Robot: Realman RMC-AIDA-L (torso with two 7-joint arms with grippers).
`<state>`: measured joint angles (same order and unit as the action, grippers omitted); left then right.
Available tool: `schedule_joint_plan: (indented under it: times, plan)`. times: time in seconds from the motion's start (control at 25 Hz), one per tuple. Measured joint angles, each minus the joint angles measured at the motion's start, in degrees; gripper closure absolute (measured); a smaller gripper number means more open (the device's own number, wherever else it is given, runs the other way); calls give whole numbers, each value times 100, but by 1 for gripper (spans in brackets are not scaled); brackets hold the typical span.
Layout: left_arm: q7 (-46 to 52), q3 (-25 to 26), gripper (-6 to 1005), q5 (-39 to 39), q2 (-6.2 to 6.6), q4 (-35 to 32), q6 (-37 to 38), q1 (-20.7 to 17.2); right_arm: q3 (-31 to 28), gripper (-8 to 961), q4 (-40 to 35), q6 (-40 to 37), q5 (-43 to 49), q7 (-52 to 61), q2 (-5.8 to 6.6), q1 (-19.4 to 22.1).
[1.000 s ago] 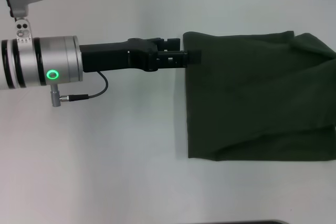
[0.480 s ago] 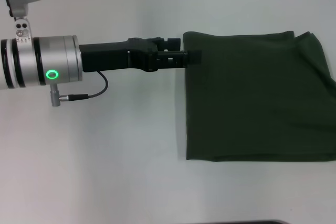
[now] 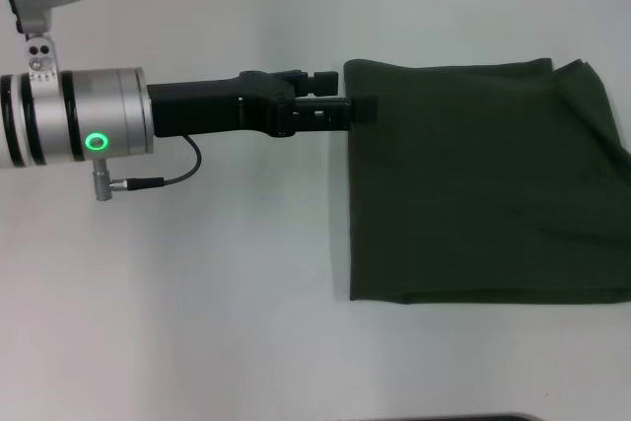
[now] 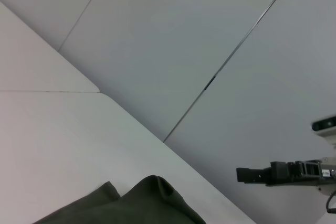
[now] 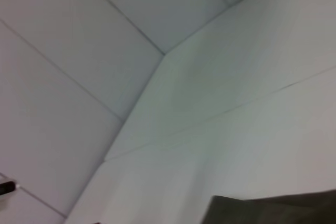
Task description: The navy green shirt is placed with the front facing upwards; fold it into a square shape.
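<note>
Lying folded on the white table [image 3: 197,293], the navy green shirt [image 3: 483,179] fills the right side. The left gripper [image 3: 363,105] hovers above its far-left corner; its fingers are apart.

My left arm [image 3: 74,115] reaches in from 9 o'clock, level, pointing toward 3 o'clock. A green ring light glows on its silver wrist. My left gripper [image 3: 360,105] sits at the tip, its black fingers spread apart. In the left wrist view my right gripper [image 4: 247,174] shows far off, pointing sideways.
</note>
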<state>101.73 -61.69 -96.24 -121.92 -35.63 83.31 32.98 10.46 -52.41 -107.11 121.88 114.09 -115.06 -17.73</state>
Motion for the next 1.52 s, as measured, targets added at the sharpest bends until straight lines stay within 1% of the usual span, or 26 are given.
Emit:
schedule_joint_plan:
  times: [0.2,0.4,0.52,0.64,0.88,0.96,1.08,1.24,1.4,1.52]
  plan:
    - [-219,8,84,30,-9,-15,10,-37,106,205,223,-46,-33,-46,-50,-390]
    - [-402,8,84,32,-23,-22,-29,-43,329,209,271,-42,-39,19,-83,-764]
    - [-494,77,84,37,-7,-2,-45,-53,446,301,191,72,14,242,-84,-961]
    - [-554,180,84,3,-3,12,-49,-62,869,393,-97,284,180,618,-72,-1103]
    - [-579,304,84,0,8,17,-52,-83,1779,675,-967,463,359,1433,-72,-1163]
    - [-580,305,84,0,9,19,-52,-97,1961,754,-1311,464,586,1669,-82,-1204]
    - [-581,306,84,0,11,21,-52,-127,2088,873,-1544,453,968,1849,-92,-1314]
    - [-583,307,84,0,0,22,-52,-146,2322,900,-1715,446,1525,1920,-108,-1469]
    - [-585,308,84,0,-20,22,-58,-158,2780,926,-1812,620,2090,1970,-190,-1614]
    - [-585,308,84,3,-34,22,-59,-172,3219,946,-1808,844,2499,2132,-287,-1725]
